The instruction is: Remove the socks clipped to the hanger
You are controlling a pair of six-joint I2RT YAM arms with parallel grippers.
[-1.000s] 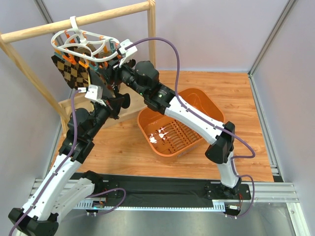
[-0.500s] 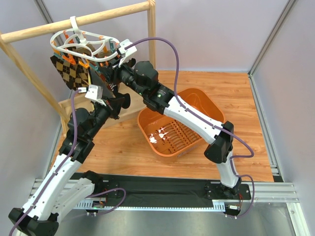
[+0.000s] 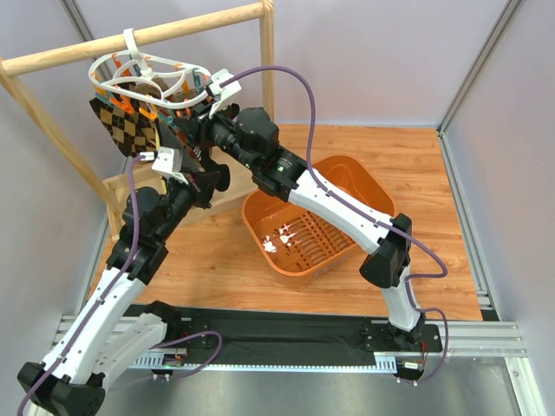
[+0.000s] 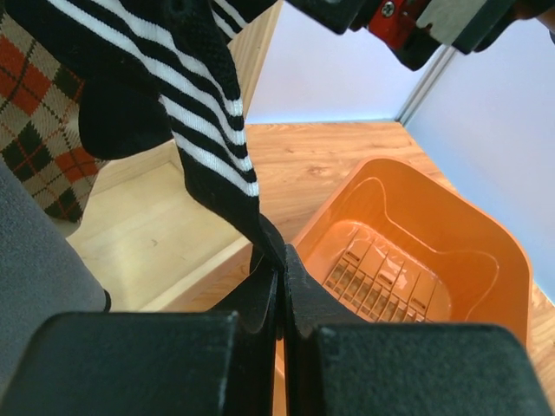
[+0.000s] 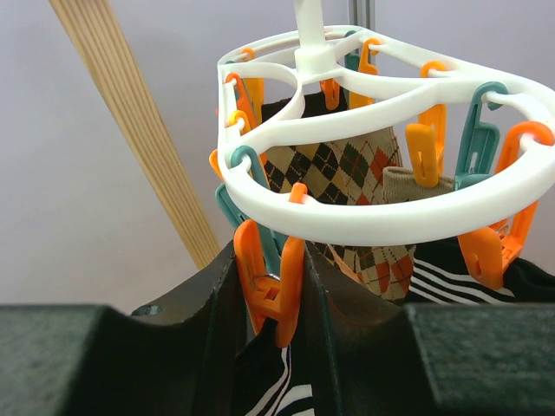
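The white oval hanger [image 3: 143, 76] hangs by its hook from the wooden rail, with orange and teal clips; it fills the right wrist view [image 5: 364, 217]. Argyle socks [image 3: 128, 128] and black white-striped socks hang from it. My right gripper [image 5: 270, 299] is shut on an orange clip [image 5: 269, 282] that holds a striped sock [image 5: 277, 386]. My left gripper [image 4: 282, 273] is shut on the lower end of a black striped sock [image 4: 204, 143], below the hanger. An argyle sock [image 4: 39, 130] hangs at left there.
An orange basket [image 3: 316, 217] lies on the wooden table right of the left arm; it shows below the left gripper [image 4: 416, 251]. The wooden rail frame [image 3: 147, 35] with its slanted leg [image 5: 139, 130] and base plank [image 4: 147, 243] stands at back left.
The left arm has barely moved; the hanger and socks swayed a little. The right arm holds its place.
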